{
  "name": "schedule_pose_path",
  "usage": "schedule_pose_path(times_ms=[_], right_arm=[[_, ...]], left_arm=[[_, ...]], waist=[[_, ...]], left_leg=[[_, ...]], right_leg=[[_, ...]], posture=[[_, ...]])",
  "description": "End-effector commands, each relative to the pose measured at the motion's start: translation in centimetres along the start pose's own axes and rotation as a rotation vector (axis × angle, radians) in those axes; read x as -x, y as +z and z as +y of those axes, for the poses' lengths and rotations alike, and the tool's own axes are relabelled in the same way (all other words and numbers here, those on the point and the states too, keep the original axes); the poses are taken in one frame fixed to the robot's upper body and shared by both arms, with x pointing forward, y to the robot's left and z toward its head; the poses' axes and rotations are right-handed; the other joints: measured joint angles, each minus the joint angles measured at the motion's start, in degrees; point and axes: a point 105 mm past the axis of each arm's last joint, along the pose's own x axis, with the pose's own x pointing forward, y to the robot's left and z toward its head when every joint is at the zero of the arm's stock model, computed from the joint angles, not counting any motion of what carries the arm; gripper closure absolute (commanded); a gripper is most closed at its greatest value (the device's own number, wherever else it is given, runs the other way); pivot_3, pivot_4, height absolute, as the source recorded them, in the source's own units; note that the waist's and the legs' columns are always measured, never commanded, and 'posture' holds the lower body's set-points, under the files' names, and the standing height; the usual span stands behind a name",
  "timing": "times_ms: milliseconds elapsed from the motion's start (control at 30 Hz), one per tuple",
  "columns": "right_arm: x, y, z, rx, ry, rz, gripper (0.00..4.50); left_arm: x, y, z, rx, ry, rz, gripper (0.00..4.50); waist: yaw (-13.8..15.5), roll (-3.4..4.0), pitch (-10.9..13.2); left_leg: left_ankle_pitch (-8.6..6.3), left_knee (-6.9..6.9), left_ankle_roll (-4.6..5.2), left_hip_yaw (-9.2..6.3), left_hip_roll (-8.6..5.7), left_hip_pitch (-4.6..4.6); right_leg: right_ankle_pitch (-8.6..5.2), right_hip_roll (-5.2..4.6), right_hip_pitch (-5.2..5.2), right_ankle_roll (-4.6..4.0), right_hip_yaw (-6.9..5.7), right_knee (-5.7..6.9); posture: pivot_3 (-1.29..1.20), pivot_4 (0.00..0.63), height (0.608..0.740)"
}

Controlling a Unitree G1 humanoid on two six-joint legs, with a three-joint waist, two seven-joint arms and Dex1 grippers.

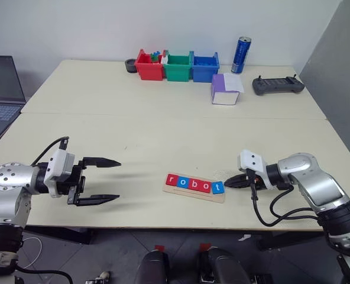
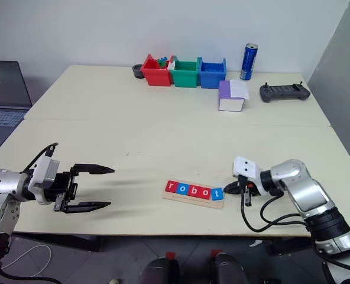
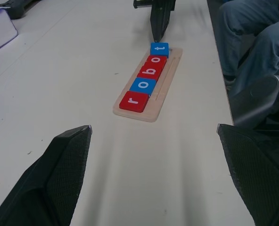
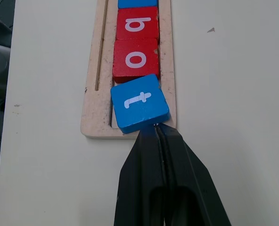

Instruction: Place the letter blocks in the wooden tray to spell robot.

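A pale wooden tray (image 1: 194, 191) lies near the front edge of a cream table (image 1: 163, 124). Five letter blocks (image 1: 194, 184) sit in it in a row, spelling "robot": red r, blue o, red b, red o, and a blue t (image 4: 139, 103) lying slightly askew. The right gripper (image 4: 159, 133) is clenched, its tip touching the t block. The left gripper (image 1: 110, 180) hovers spread wide, well apart from the tray. At the table's far edge stand red (image 1: 148, 66), green (image 1: 177, 66) and blue bins (image 1: 204, 67); the red one holds small coloured pieces.
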Motion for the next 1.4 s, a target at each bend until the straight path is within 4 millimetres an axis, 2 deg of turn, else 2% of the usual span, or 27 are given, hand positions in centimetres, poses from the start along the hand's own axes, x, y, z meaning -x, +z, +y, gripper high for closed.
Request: schedule_pose_path(times_ms=[33, 267, 433, 533, 700, 800, 900, 1067, 1167, 1267, 1400], right_arm=[[-0.2, 0.6, 0.6, 0.051, 0.014, 0.004, 4.46], [-1.0, 1.1, 1.5, 0.064, 0.042, -0.006, 4.46], [-0.8, 1.4, 1.8, 0.076, 0.053, 0.004, 4.46], [0.2, 1.1, 0.8, 0.081, 0.004, 0.029, 4.46], [4.0, 0.8, -2.0, 0.01, -0.194, 0.001, 4.46], [7.0, 0.3, -1.0, -0.063, -0.195, -0.031, 3.92], [10.9, 0.4, 0.7, -0.12, -0.168, -0.076, 2.87], [15.6, 0.0, 1.6, -0.205, -0.195, -0.086, 1.11], [17.8, 0.1, 1.6, -0.305, -0.206, -0.192, 0.06], [18.0, -0.3, 2.1, -0.319, -0.179, -0.21, 0.02], [17.0, 0.0, 2.2, -0.296, -0.158, -0.201, 0.02]], left_arm=[[0.4, 0.5, 0.1, -0.029, 0.006, 0.002, 0.0], [0.4, 0.5, 0.3, -0.032, 0.007, 0.004, 0.0], [0.4, 0.6, 0.4, -0.034, 0.007, 0.003, 0.0], [0.4, 0.6, 0.4, -0.035, 0.007, 0.003, 0.0], [0.8, 1.1, 0.8, -0.048, 0.029, -0.005, 0.0], [1.3, 1.7, 1.1, -0.048, 0.066, -0.027, 0.0], [2.4, 3.0, 1.2, -0.025, 0.112, -0.032, 0.0], [3.8, 5.3, 1.0, -0.006, 0.118, -0.013, 0.0], [4.1, 6.3, 0.8, 0.003, 0.111, -0.002, 0.0], [4.1, 6.5, 0.9, -0.006, 0.106, 0.019, 0.0], [3.9, 5.9, 1.0, -0.028, 0.12, 0.034, 0.0]], waist=[[0.0, 0.0, 0.0], [0.01, 0.0, 0.0], [0.03, 0.0, 0.0], [0.06, 0.0, 0.0], [0.07, 0.01, 0.01], [0.21, 0.0, 0.0], [0.61, 0.0, 0.0], [0.36, 0.01, 0.02], [0.35, 0.03, 0.02], [0.5, 0.04, 0.02], [0.4, 0.1, 0.06]], left_leg=[[0.0, 0.0, 0.0, 0.0, 0.0, 0.0], [0.0, 0.0, 0.0, -0.01, 0.01, 0.0], [0.0, 0.0, 0.0, -0.01, 0.0, 0.0], [0.0, 0.0, 0.0, -0.01, 0.0, 0.0], [0.0, 0.0, 0.0, -0.01, -0.01, -0.01], [0.0, -0.02, 0.0, -0.01, -0.01, -0.02], [-0.01, -0.04, -0.01, -0.04, -0.03, -0.05], [-0.03, -0.03, 0.0, -0.03, 0.0, -0.01], [-0.03, -0.07, 0.0, -0.04, 0.01, 0.09], [-0.03, -0.05, 0.0, -0.06, 0.0, 0.09], [-0.03, -0.06, -0.01, -0.02, 0.0, 0.03]], right_leg=[[0.0, 0.0, 0.0, 0.0, 0.0, 0.0], [0.0, 0.0, 0.0, 0.0, -0.01, 0.0], [0.0, 0.0, 0.0, 0.0, -0.01, 0.0], [0.0, 0.0, 0.0, 0.0, -0.01, 0.0], [0.0, 0.0, -0.01, 0.0, 0.0, -0.01], [-0.01, 0.0, -0.01, 0.0, -0.01, -0.03], [-0.01, -0.01, 0.0, -0.01, -0.02, -0.08], [-0.02, 0.0, 0.01, 0.0, -0.01, -0.1], [-0.02, 0.0, 0.04, 0.0, -0.01, -0.08], [-0.02, 0.01, 0.05, 0.0, -0.01, -0.07], [-0.03, 0.01, 0.01, -0.02, 0.02, -0.07]], posture=[[0.0, 0.15, 0.74], [0.0, 0.15, 0.74], [0.0, 0.15, 0.74], [0.0, 0.15, 0.74], [0.0, 0.15, 0.74], [0.0, 0.15, 0.74], [0.0, 0.15, 0.74], [0.0, 0.15, 0.74], [0.0, 0.15, 0.74], [0.0, 0.15, 0.74], [0.0, 0.15, 0.74]])
